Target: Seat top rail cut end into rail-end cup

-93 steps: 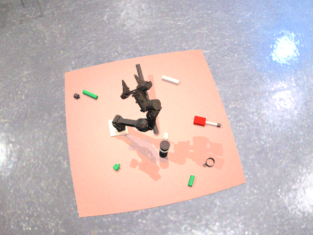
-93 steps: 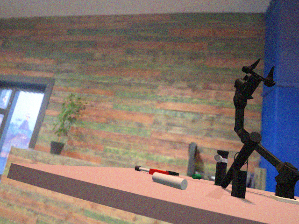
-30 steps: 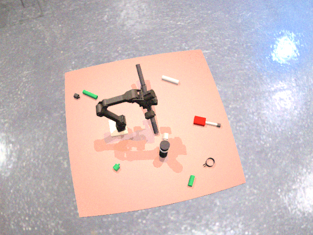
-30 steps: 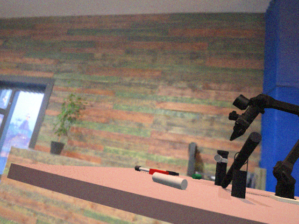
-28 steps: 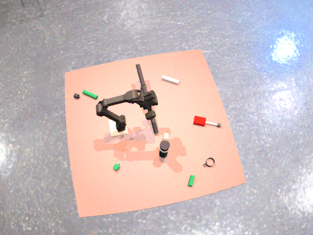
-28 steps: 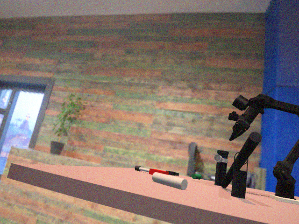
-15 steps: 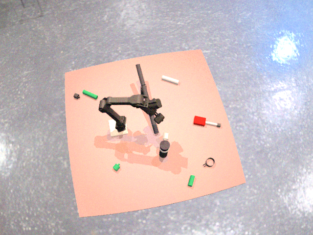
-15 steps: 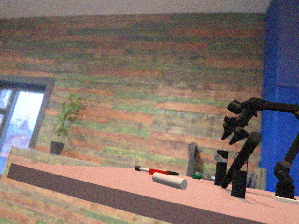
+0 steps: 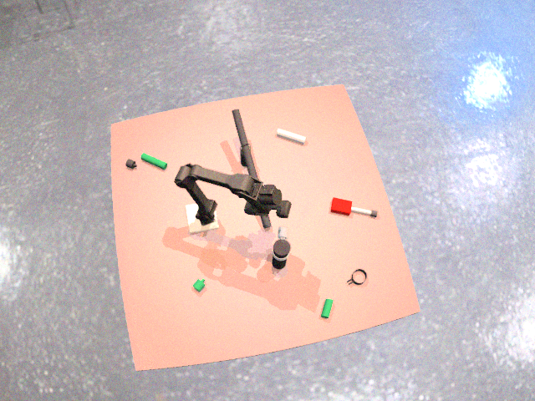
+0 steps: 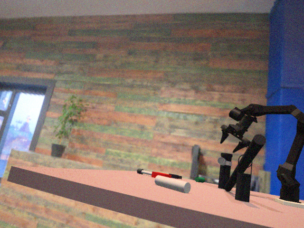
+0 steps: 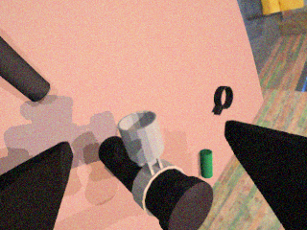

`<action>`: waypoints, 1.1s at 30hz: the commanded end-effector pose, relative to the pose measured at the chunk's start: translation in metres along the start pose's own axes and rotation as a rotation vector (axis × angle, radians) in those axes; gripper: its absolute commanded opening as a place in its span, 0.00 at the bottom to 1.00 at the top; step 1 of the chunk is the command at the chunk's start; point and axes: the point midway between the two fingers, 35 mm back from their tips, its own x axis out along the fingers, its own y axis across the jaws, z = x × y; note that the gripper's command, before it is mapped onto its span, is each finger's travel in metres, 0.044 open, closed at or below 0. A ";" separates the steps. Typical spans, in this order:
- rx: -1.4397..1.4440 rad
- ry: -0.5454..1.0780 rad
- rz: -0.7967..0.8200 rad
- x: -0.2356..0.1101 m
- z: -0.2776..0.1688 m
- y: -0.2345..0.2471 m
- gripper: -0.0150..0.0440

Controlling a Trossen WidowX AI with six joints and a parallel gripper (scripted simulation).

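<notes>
The dark top rail runs slanted through the loop cap on the small post. Its lower cut end stops short of the grey rail-end cup. The cup hangs on the thin brace band near the top of the big dark post. My gripper is open and empty. It hovers above the cup and the rail's end and touches neither.
On the pink mat lie a red block with a white handle, a white cylinder, green pieces, a black ring and a small dark part.
</notes>
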 end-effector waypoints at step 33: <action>-0.204 0.010 0.009 0.063 -0.029 0.006 1.00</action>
